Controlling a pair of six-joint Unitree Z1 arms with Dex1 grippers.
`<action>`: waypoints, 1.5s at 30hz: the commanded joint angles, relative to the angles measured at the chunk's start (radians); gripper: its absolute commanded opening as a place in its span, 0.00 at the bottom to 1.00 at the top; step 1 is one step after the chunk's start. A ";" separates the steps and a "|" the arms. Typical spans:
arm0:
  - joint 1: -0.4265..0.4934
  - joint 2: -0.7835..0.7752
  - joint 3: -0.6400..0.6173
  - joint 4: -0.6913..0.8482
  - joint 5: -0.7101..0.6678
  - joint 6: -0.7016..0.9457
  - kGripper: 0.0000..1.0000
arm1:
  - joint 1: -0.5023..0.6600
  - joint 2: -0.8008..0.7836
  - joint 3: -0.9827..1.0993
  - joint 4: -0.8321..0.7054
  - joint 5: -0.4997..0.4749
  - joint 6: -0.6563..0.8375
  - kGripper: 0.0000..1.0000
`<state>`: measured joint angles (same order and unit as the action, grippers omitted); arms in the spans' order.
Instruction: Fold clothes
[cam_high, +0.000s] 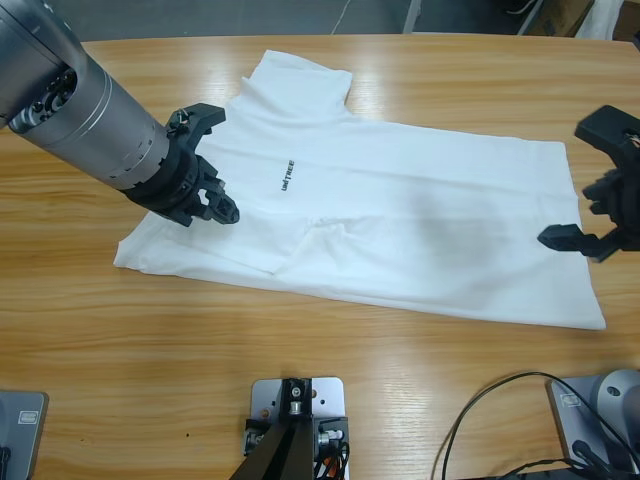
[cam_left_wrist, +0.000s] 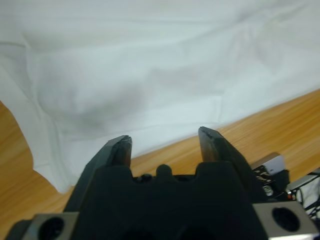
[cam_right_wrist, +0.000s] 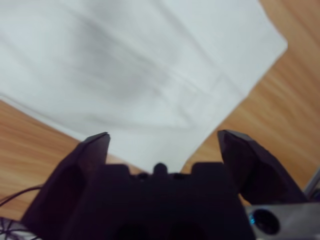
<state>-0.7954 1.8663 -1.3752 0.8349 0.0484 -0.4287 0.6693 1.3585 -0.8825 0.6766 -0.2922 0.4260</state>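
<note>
High view: the white T-shirt (cam_high: 400, 210) is laid flat across the wooden counter (cam_high: 330, 360), logo (cam_high: 287, 175) up, with its lower-left part already doubled over into a ridge near the middle. The left hand (cam_high: 205, 195) is held over the shirt's left portion, beside the logo. The right hand (cam_high: 610, 215) is held at the shirt's right edge, jaws spread wide, nothing between them. The placement at opposite ends is judged to be preparation for gripping both ends for the next fold.

Left wrist view: the left hand (cam_left_wrist: 165, 142) is seen with jaws parted moderately and empty. White cloth (cam_left_wrist: 150, 65) fills the upper field; its lower edge and a corner (cam_left_wrist: 57, 182) are seen against bare wood. The hand is judged to be hovering just short of that edge.

Right wrist view: the right hand (cam_right_wrist: 162, 145) is seen wide open, holding nothing. A shirt corner (cam_right_wrist: 167, 160) lies just ahead between the jaws, a hemmed edge (cam_right_wrist: 272, 47) beyond. The alignment is judged to favour a pinch at this corner.
</note>
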 joint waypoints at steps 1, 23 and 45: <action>0.062 0.067 0.099 -0.083 0.017 -0.024 0.64 | -0.065 0.176 -0.071 0.175 0.007 0.271 0.98; 0.053 0.092 0.410 -0.332 0.074 0.080 0.76 | -0.063 0.210 0.094 -0.040 0.130 0.562 0.97; -0.202 -0.041 0.678 -0.355 -0.059 -0.557 0.79 | -0.063 0.184 0.080 0.006 0.128 0.551 0.97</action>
<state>-0.8568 1.7808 -0.8214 0.4501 0.0402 -0.8534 0.6151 1.5763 -0.8198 0.6501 -0.1640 0.9772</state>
